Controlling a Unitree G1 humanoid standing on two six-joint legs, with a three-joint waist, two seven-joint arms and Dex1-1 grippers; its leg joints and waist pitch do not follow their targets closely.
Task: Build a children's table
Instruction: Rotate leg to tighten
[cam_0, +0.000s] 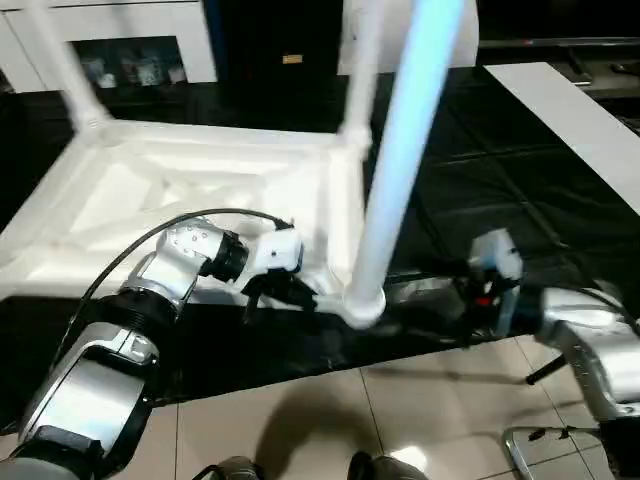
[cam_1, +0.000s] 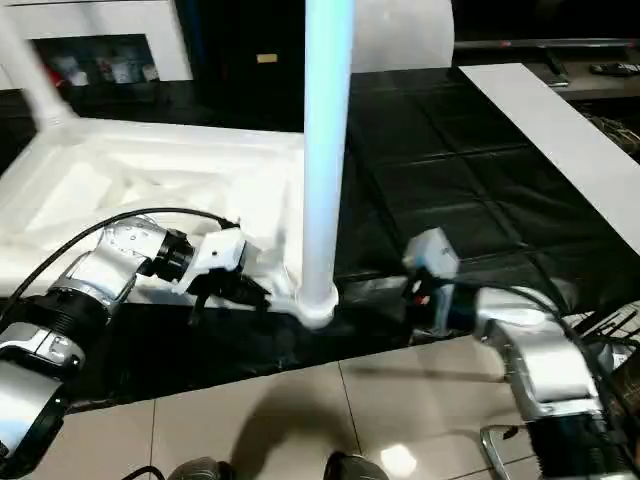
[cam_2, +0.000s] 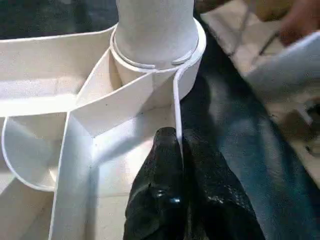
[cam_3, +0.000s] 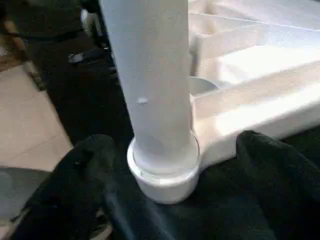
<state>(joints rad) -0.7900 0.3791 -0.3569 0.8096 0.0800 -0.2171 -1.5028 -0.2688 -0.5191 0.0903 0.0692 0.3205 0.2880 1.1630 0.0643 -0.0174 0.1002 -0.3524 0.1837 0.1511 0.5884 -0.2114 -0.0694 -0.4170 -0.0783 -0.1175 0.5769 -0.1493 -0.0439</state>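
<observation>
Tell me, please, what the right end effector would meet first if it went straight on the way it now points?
Most likely the table leg seated in its corner socket: in the right wrist view it stands between the right end effector's open fingers, though depth is unclear.

The left forearm (cam_0: 100, 370) was silver with black joint rings and a looping black cable (cam_0: 150, 235); the right forearm (cam_1: 535, 365) was silver too.

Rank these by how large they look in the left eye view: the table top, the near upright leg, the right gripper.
1. Table top, largest.
2. Near upright leg; nearness to the camera enlarges it.
3. Right gripper, smallest.
</observation>
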